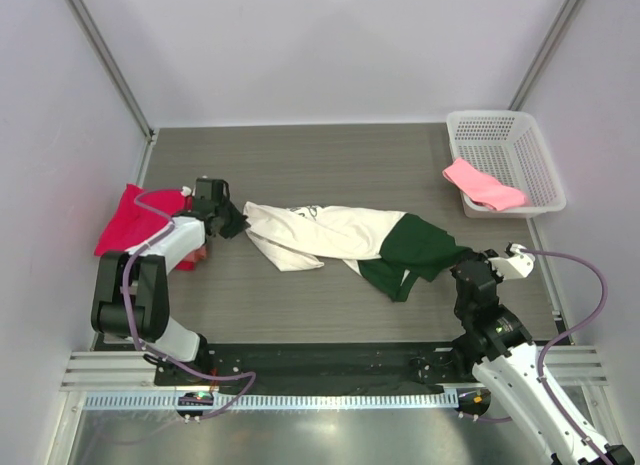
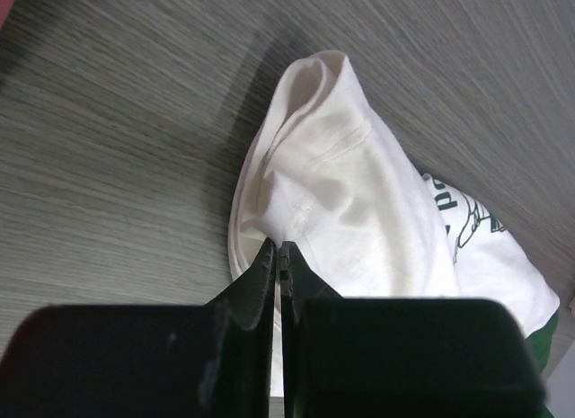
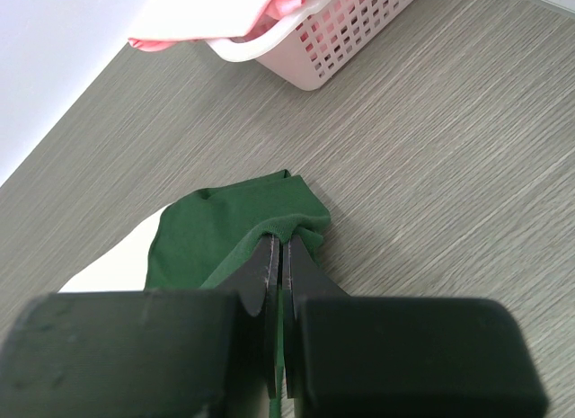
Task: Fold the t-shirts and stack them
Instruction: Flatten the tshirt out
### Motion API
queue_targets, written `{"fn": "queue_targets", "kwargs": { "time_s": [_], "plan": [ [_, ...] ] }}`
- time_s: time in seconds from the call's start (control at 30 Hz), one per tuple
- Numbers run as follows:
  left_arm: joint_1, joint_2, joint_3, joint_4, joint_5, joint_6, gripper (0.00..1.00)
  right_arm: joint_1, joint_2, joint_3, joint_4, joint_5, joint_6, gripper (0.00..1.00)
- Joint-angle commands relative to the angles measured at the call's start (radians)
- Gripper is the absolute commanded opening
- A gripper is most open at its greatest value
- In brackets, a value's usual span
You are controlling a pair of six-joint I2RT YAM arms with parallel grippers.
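red shirt [image 1: 125, 220]: part hidden behind left arm [image 1: 172, 240] | cream shirt [image 1: 335, 230] print [image 1: 305, 213]: too small (unreadable)

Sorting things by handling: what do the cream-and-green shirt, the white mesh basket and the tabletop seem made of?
Cream-white t-shirt with dark green shoulders: soft matte cloth, likely cotton knit; it bunches and shows stitched seams. White mesh basket: smooth, faintly glossy plastic; rigid moulded grid. Grey table: matte, streaked wood-grain, possibly laminate.
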Motion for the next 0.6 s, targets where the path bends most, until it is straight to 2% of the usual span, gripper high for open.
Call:
{"fn": "queue_targets", "kwargs": {
  "time_s": [0.0, 0.17, 0.27, 0.43, 0.57],
  "plan": [
    [0.006, -0.001, 0.049, 0.045, -0.018, -0.004, 0.0, -0.001, -0.007, 0.013, 0.045, 0.021, 0.007, 0.01],
    [0.006, -0.022, 0.08, 0.021, -0.03, 0.012, 0.0, -0.001, 0.003, 0.019, 0.064, 0.011, -0.025, 0.01],
    [0.006, -0.042, 0.127, -0.016, -0.036, 0.027, 0.0, -0.001, 0.067, 0.077, 0.12, -0.13, -0.105, 0.01],
    [0.009, -0.047, 0.259, -0.122, -0.068, 0.077, 0.0, -0.001, 0.424, 0.344, 0.135, -0.407, -0.192, 0.01],
    [0.03, -0.027, 0.388, -0.177, -0.018, 0.085, 0.0, -0.004, 0.667, 0.574, 0.091, -0.525, -0.263, 0.01]
  ]
}}
